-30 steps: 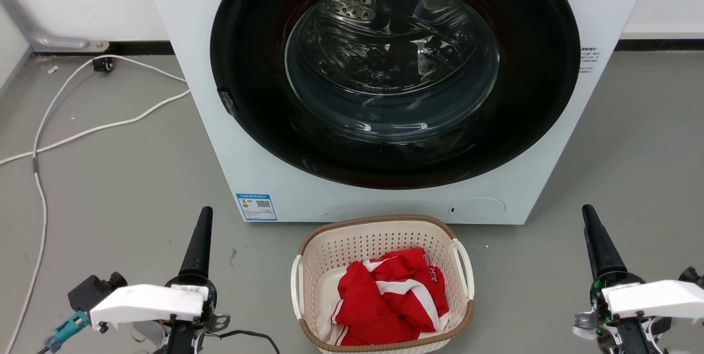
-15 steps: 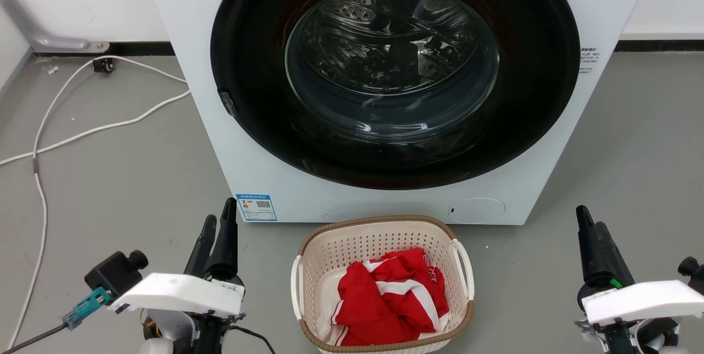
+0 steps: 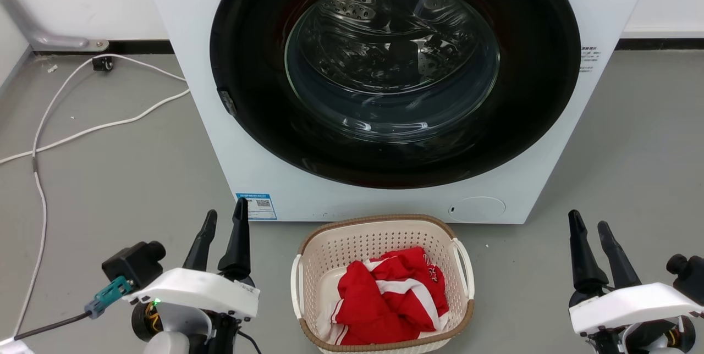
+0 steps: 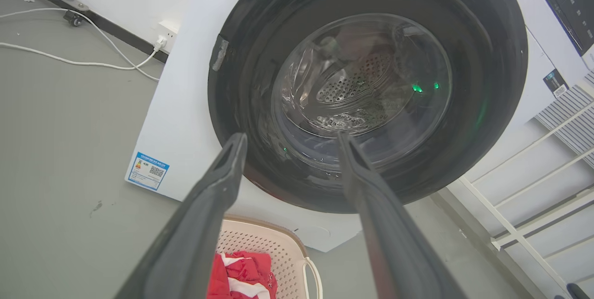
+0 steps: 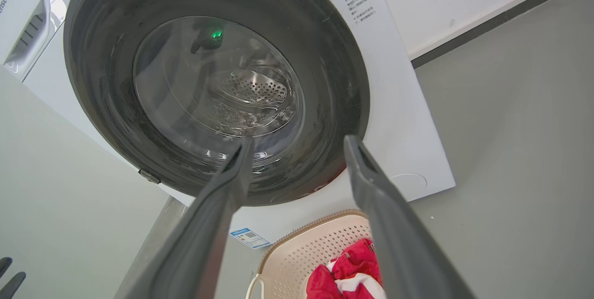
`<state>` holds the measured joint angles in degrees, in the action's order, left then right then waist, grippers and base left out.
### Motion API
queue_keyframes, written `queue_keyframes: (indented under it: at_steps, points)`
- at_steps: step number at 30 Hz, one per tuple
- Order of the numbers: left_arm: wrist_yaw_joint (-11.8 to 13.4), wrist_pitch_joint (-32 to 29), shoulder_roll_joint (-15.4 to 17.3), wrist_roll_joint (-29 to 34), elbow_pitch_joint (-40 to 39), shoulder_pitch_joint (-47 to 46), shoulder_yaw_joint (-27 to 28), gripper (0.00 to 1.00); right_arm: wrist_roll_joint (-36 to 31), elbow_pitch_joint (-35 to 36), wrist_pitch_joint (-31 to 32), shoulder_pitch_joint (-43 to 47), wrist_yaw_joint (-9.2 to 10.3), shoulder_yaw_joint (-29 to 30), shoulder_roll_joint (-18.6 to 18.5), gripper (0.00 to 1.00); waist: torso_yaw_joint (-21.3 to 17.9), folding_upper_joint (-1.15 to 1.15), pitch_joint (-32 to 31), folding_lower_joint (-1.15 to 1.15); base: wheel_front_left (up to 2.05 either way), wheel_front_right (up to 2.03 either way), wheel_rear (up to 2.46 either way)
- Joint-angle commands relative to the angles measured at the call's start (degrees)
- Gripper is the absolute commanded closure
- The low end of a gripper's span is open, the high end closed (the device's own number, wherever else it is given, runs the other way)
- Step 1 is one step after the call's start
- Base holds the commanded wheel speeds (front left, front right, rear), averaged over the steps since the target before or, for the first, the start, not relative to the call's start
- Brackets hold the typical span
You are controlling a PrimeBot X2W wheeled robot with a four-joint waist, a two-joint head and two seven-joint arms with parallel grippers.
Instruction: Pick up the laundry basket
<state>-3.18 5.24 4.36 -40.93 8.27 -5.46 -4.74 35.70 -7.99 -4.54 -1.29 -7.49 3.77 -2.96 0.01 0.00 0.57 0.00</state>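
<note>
The laundry basket (image 3: 379, 236) sits on the grey floor just in front of the washing machine, cream and perforated with a brown rim and white side handles. A red and white garment (image 3: 390, 299) lies inside it. My left gripper (image 3: 224, 215) hovers open to the basket's left, fingers apart and pointing at the machine. To the basket's right my right gripper (image 3: 589, 224) is open too. Neither touches the basket. The left wrist view catches the basket (image 4: 274, 255) low between the fingers of the left gripper (image 4: 290, 137). In the right wrist view the basket (image 5: 320, 250) lies under the open right gripper (image 5: 299, 139).
A white front-loading washing machine (image 3: 275, 178) with a shut dark round door (image 3: 393, 68) stands close behind the basket. White cables (image 3: 82, 128) run across the floor at the left. A white rack (image 4: 533, 206) stands beside the machine. Bare floor lies on both sides of the basket.
Both grippers have stayed open over the last second. The left arm has shifted right, toward the basket; the right arm has shifted slightly left. The basket has not moved.
</note>
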Motion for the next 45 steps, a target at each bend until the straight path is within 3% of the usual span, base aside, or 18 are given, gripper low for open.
queue_keyframes:
  at_steps: [1,25,45]
  points:
    - [0.41,0.53,0.44,1.86,-0.55,-1.73,-0.32,0.00,-2.20,0.87,-0.52,-0.41,0.00,-0.13,-0.02,0.00,-0.01,0.00,0.02,0.00,0.00,0.00,0.00]
    - [4.11,4.33,2.03,16.56,1.17,-2.61,-4.14,0.00,-20.13,2.50,-2.52,0.77,0.00,-0.62,0.03,0.00,0.07,0.00,0.27,0.00,0.00,0.00,0.00]
    - [4.70,6.92,1.68,25.78,1.94,-2.72,-4.98,0.00,-31.21,3.69,-4.41,1.23,0.00,-1.30,0.08,0.00,-0.01,0.00,0.64,0.00,0.00,0.00,0.00]
